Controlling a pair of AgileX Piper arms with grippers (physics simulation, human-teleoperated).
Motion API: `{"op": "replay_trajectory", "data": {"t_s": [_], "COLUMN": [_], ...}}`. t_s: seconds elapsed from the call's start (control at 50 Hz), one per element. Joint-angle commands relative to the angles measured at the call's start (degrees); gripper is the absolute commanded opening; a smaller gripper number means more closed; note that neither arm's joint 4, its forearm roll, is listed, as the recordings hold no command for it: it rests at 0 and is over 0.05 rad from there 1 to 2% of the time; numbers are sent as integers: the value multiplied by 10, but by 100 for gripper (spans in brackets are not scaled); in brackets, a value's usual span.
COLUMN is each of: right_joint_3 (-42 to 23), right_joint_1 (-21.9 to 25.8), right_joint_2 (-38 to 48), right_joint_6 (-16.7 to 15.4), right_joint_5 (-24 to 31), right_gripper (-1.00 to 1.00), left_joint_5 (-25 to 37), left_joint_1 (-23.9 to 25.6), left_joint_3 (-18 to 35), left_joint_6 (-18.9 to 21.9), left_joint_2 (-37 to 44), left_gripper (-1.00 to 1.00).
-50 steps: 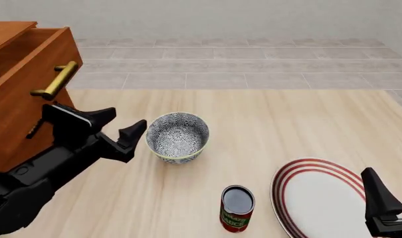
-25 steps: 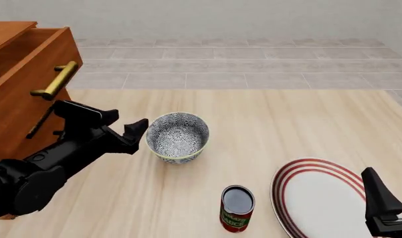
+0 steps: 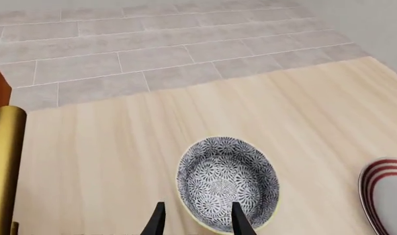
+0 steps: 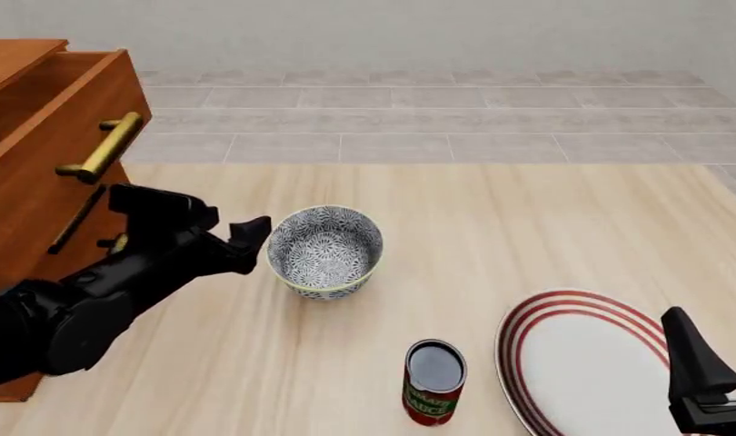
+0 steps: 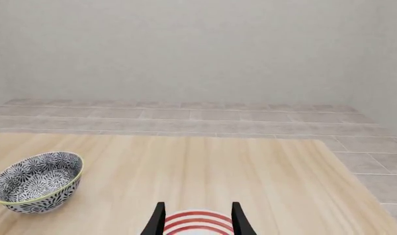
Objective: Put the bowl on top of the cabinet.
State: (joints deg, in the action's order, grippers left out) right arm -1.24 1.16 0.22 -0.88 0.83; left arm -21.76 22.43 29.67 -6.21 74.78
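Observation:
The bowl [image 4: 325, 252], patterned grey-blue with a pale rim, stands upright on the table left of centre. It also appears in the left wrist view [image 3: 228, 182] and the right wrist view [image 5: 36, 182]. My left gripper [image 4: 216, 222] is open just left of the bowl, one fingertip [image 4: 254, 229] close to its rim. In the left wrist view that gripper [image 3: 197, 223] has one finger over the bowl's near rim. The cabinet [image 4: 34, 173] rises at the far left behind the left arm. My right gripper [image 4: 726, 359] is open and empty, low at the right.
A brass handle [image 4: 102, 145] juts from the cabinet's front, also seen close up [image 3: 6, 166]. A red-ringed white plate [image 4: 586, 363] lies at the front right under the right gripper [image 5: 197, 220]. A red can [image 4: 435, 381] stands in front of the bowl.
The left arm has lowered and turned its wrist, with the gripper staying beside the bowl's left rim. The bowl and the right arm have not moved.

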Motion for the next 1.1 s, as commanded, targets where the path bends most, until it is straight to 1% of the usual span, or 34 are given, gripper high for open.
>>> {"op": "replay_trajectory", "data": {"t_s": [0.02, 0.14, 0.18, 0.22, 0.3, 0.48, 0.58, 0.74, 0.8, 1.1], "right_joint_3": [1, 1, 1, 1, 1, 1, 1, 2, 2, 3], "right_joint_1": [1, 0, -1, -1, -1, -1, -1, -1, -1, -2], "right_joint_2": [0, -1, -1, -1, -1, -1, -1, 0, 0, 6], "right_joint_6": [0, 0, 0, 0, 1, 1, 2, 2, 2, 3], "right_joint_5": [0, 1, 1, 1, 1, 2, 2, 1, 1, -4], "right_gripper": [100, 100, 100, 100, 100, 100, 100, 100, 100, 100], "left_joint_5": [11, 20, 23, 29, 38, 42, 43, 42, 43, 60], "left_joint_1": [-8, -8, -6, -8, -4, -5, -9, -5, -5, -4], "left_joint_3": [13, 26, 28, 34, 42, 48, 51, 58, 60, 79], "left_joint_6": [-17, -9, -10, -20, -9, -14, -9, -19, -29, -36], "left_joint_2": [19, 35, 38, 49, 48, 65, 75, 88, 91, 118], "left_gripper": [100, 100, 100, 100, 100, 100, 100, 100, 100, 100]}}
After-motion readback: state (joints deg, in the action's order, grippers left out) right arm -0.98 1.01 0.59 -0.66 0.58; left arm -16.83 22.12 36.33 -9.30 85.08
